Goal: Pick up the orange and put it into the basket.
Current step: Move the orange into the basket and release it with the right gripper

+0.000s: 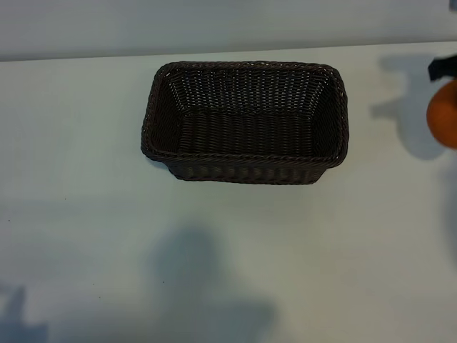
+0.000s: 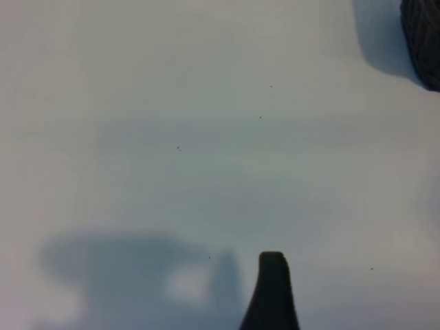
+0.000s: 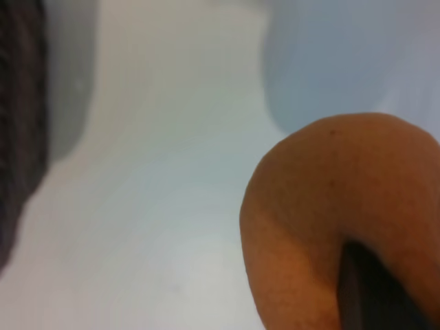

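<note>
No readable text, labels, brands or numbers anywhere.

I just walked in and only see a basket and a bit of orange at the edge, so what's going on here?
The right gripper is shut on the orange and holds it above the white table, off to the right of the dark wicker basket. The basket has nothing in it, so the orange has not yet been put there. The left gripper hangs open over bare table near a corner of the basket, holding nothing.

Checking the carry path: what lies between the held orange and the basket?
Nothing: in the exterior view only bare table separates the orange from the basket.
</note>
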You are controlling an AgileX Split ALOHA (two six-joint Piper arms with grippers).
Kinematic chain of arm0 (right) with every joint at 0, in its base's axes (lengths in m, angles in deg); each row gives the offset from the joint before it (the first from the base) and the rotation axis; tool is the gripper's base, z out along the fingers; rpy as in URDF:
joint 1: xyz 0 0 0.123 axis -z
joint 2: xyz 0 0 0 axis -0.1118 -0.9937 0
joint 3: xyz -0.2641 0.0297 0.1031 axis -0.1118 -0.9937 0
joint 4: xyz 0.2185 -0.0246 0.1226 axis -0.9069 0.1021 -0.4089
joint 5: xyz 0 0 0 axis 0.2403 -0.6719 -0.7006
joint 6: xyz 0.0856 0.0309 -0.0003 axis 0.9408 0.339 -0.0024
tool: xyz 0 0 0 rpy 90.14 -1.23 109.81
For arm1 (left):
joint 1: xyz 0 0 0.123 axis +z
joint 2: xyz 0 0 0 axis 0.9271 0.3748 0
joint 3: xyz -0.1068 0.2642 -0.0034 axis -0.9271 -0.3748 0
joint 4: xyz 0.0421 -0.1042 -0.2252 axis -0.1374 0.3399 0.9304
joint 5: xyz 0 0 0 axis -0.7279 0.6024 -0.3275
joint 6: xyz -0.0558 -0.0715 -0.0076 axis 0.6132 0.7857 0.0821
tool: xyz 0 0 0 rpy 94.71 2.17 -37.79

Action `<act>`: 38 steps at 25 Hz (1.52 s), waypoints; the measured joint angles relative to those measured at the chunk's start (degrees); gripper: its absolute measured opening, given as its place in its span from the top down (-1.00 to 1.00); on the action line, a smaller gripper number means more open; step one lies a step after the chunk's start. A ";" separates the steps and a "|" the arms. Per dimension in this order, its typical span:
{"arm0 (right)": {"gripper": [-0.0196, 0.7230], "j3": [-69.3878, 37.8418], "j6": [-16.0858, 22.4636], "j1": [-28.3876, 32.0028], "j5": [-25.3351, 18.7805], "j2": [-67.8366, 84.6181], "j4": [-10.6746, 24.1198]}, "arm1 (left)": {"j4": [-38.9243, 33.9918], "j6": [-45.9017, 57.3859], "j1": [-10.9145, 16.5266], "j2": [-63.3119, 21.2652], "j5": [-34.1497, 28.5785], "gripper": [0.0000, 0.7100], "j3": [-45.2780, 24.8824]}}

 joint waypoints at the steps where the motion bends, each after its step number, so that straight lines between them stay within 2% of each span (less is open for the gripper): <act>1: 0.81 1.01 -0.39 0.00 -0.61 0.22 -0.49 | 0.00 0.00 -0.32 0.00 0.00 -0.67 0.00; 9: 0.81 3.33 -1.85 -1.49 -1.81 0.28 -3.02 | 0.00 0.00 -0.67 0.00 0.00 -0.67 0.00; 12: 0.81 3.33 -1.95 -5.67 -1.23 0.23 -3.02 | 0.00 0.00 -0.78 0.00 0.00 -0.67 0.00; 19: 0.81 4.33 -0.76 -18.34 3.13 -0.57 -3.84 | 0.00 0.00 -0.97 0.00 0.00 -0.67 0.00; 29: 0.81 19.44 1.77 -28.61 -1.27 -12.68 -3.89 | 0.00 0.00 -0.97 0.00 0.00 -0.67 0.00; 34: 0.81 25.84 1.77 -29.77 -3.21 -19.93 -3.82 | 0.00 0.00 -0.97 0.00 0.00 -0.67 0.00; 38: 0.81 28.17 1.77 -29.72 -3.55 -23.57 -2.45 | 0.00 0.00 -0.97 0.00 0.00 -0.67 0.00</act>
